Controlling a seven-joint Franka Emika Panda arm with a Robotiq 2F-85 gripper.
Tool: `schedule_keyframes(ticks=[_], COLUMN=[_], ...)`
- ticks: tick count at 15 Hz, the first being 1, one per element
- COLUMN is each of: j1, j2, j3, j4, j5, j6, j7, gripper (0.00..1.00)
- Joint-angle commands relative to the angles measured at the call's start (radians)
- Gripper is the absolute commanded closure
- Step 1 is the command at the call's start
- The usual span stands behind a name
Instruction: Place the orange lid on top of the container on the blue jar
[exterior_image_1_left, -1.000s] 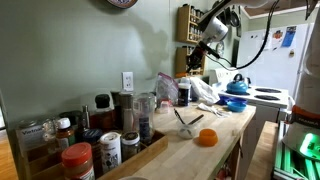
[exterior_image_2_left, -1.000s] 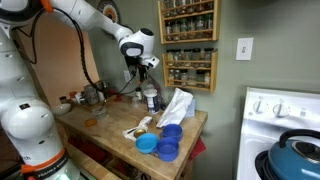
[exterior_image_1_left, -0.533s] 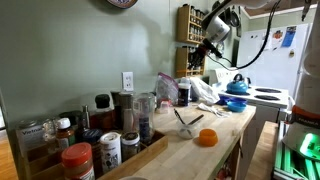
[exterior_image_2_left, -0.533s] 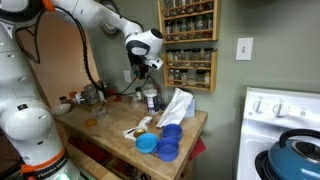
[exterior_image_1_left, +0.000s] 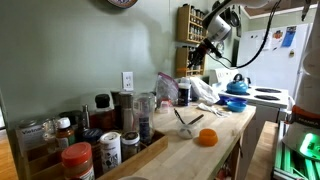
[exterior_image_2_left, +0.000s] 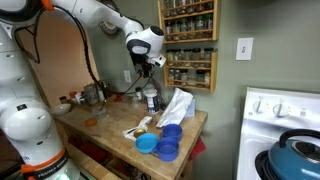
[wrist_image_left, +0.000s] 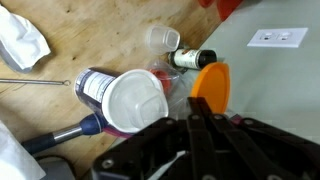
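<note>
In the wrist view my gripper (wrist_image_left: 196, 112) is shut, with the orange lid (wrist_image_left: 211, 84) pinched by its edge at the fingertips. Just left of and below it lies the blue jar (wrist_image_left: 93, 88) with a whitish clear container (wrist_image_left: 135, 100) at its mouth. In both exterior views the gripper (exterior_image_1_left: 197, 55) (exterior_image_2_left: 148, 68) hangs well above the counter, over the jar (exterior_image_1_left: 183, 93) (exterior_image_2_left: 150, 98) near the wall. The lid is too small to make out in those views.
Another orange round cap (exterior_image_1_left: 206, 138) lies near the counter's front edge. A dark small bottle (wrist_image_left: 190, 58), a white cap (wrist_image_left: 160, 38) and a metal utensil (wrist_image_left: 35, 82) lie around the jar. Spice racks (exterior_image_2_left: 188, 45) hang on the wall. Blue bowls (exterior_image_2_left: 165, 140) and crumpled plastic (exterior_image_2_left: 176, 105) sit nearby.
The gripper has risen a little and shifted slightly sideways above the jar, still shut. Nothing on the counter has moved.
</note>
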Motion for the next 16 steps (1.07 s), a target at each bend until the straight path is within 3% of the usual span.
schedule_keyframes(ticks=[1,16], j1=[-0.015,-0.032], j2=[-0.014,0.019], j3=[-0.002,-0.010], j4=[-0.013,-0.057], j5=[-0.025,-0.047], j6=[0.025,0.071], j7=[-0.039,-0.071], gripper=[0.99,0.99])
